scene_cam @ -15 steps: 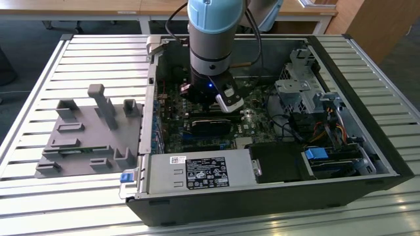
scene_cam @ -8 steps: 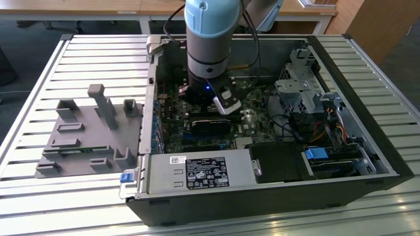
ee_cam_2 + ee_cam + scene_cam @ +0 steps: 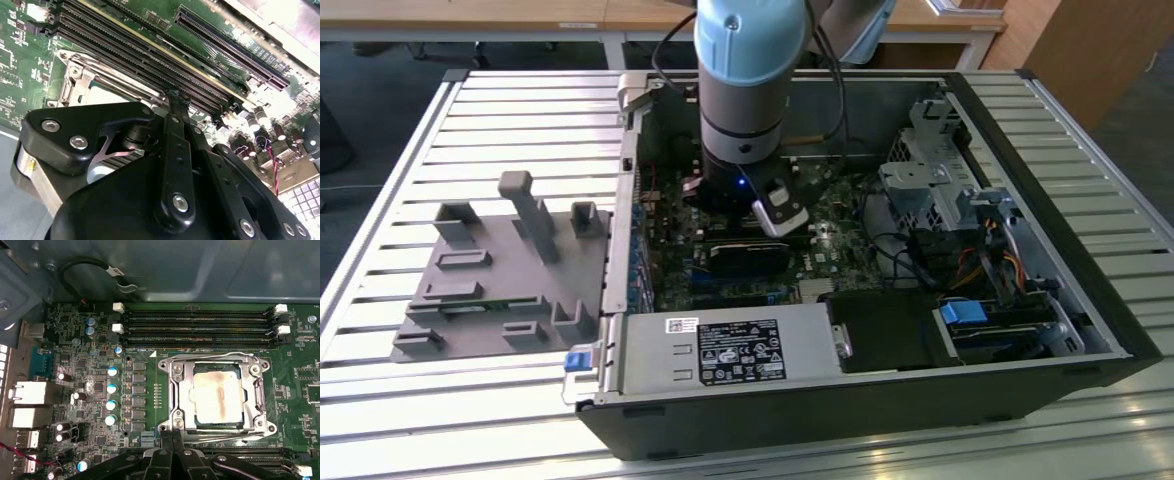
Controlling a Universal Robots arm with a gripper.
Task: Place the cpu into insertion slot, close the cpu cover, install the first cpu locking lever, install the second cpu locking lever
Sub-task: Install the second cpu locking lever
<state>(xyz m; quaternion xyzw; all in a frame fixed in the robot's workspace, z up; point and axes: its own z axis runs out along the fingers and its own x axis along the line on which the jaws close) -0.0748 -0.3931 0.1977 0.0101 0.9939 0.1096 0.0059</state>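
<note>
Exterior view — open computer case (image 3: 1014,330) on a slatted table (image 3: 400,150); the arm (image 3: 742,80) reaches down into it over the green motherboard (image 3: 834,250). A grey fixture block (image 3: 494,280) lies on the table at the exterior view's left.

Second wrist view — gripper (image 3: 175,97) with its black fingers (image 3: 176,150) closed together, tip touching down beside the memory slots (image 3: 130,55), just next to the cpu cover (image 3: 82,80).

First wrist view — cpu (image 3: 218,396) seated in the insertion slot (image 3: 192,424), silvery top stained; the cover frame lies flat around it. The fingertips stand at the socket's edge, holding nothing.
</note>
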